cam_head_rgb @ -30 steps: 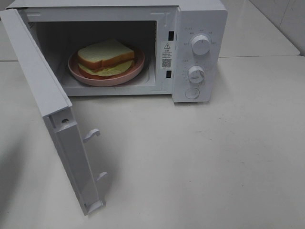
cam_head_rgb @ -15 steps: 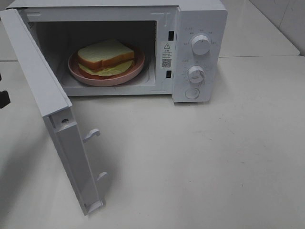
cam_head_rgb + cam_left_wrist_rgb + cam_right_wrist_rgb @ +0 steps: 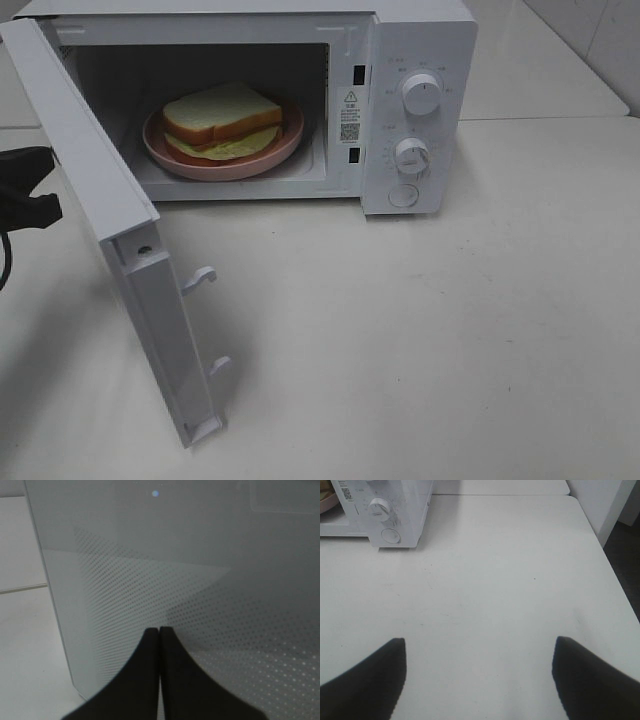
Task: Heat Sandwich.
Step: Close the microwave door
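Left tool [image 3: 159,630] is now in at the left edge of the high view; a second ago nothing was there. Its fingers [image 3: 148,639] are pressed together and pinch nothing. The tips are against, or just short of, the dotted outer glass of the door [image 3: 100,190]; contact can't be confirmed.
- Door's free end has swung slightly toward the cavity since then. Judgement: the closing push has just begun and most of the swing remains.
- Sandwich [image 3: 222,112] lies on the pink plate [image 3: 190,165] inside the microwave [image 3: 420,40], set back from the sill. Loading looks done; shutting the door and setting the dials are left.
- Right tool [image 3: 480,640] is spread wide and empty over bare desk [image 3: 450,330], well apart from the oven and out of the high view.
- Upper knob [image 3: 421,93] and lower knob [image 3: 411,155] have nothing near them.
- Two latch hooks [image 3: 197,280] stick out of the door's inner face.
- Nothing lies in the door's arc. Plate rim looks clear of the opening.
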You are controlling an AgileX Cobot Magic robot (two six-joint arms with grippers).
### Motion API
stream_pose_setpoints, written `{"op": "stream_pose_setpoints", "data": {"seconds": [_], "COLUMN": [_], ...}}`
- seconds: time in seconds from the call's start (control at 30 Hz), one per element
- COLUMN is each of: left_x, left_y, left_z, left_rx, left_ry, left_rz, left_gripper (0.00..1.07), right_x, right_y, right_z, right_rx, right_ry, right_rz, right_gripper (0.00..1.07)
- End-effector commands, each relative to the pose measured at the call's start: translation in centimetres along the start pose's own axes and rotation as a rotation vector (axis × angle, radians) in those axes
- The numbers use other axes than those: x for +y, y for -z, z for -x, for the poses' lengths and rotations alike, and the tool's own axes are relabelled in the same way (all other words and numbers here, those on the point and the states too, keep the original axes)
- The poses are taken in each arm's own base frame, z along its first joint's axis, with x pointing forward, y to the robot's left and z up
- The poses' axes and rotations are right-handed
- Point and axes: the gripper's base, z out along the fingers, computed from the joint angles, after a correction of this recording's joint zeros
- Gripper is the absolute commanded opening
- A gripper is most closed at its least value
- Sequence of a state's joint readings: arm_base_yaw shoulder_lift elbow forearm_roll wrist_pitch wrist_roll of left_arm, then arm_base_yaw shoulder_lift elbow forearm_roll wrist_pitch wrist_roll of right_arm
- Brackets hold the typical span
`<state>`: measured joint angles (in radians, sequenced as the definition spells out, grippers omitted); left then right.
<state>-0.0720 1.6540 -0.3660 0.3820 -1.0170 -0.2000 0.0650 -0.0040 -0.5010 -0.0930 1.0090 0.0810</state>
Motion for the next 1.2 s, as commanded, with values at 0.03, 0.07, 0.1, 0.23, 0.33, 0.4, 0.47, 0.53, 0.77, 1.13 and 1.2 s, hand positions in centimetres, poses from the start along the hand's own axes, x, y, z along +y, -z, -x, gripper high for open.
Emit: {"op": "stream_pose_setpoints", "data": {"seconds": [0.03,0.07,0.1,0.23,0.33,0.4,0.47,0.53,0.77,1.13,1.2], "left_x": [-0.7,-1.0,-1.4,-2.2,-2.7,-3.2,-3.5,-3.9,-5.1,-6.8,-7.6], "left_y": [-0.4,-0.5,-0.7,-1.3,-1.6,-2.1,-2.3,-2.7,-4.3,-6.7,-7.6], "left_z": [0.2,0.2,0.0,0.1,0.3,0.7,0.9,1.2,2.4,3.7,3.6], "left_rx": [-0.025,-0.022,-0.018,-0.019,-0.027,-0.044,-0.053,-0.051,-0.04,-0.066,-0.065], "left_ry": [-0.003,0.0,0.004,-0.016,-0.02,-0.004,0.01,0.02,-0.013,-0.023,-0.019], "left_rz": [-0.03,-0.036,-0.039,-0.07,-0.081,-0.071,-0.062,-0.058,-0.03,-0.012,-0.028], "left_gripper": [0.0,0.0,0.0,0.0,0.0,0.0,0.0,0.0,0.0,0.0,0.0], "right_x": [0.0,0.0,0.0,0.0,0.0,0.0,0.0,0.0,0.0,0.0,0.0], "right_y": [0.3,0.3,0.3,0.3,0.3,0.3,0.3,0.3,0.3,0.3,0.3], "right_z": [-0.1,-0.1,-0.1,-0.1,-0.1,-0.1,-0.1,-0.1,-0.1,-0.1,-0.1], "right_rx": [-0.04,-0.04,-0.04,-0.04,-0.04,-0.04,-0.04,-0.04,-0.04,-0.04,-0.04], "right_ry": [0.001,0.001,0.001,0.001,0.001,0.001,0.001,0.001,0.001,0.001,0.001], "right_rz": [-0.002,-0.002,-0.002,-0.002,-0.002,-0.002,-0.002,-0.002,-0.003,-0.003,-0.003], "right_gripper": [0.76,0.76,0.76,0.76,0.76,0.76,0.76,0.76,0.76,0.76,0.76]}}
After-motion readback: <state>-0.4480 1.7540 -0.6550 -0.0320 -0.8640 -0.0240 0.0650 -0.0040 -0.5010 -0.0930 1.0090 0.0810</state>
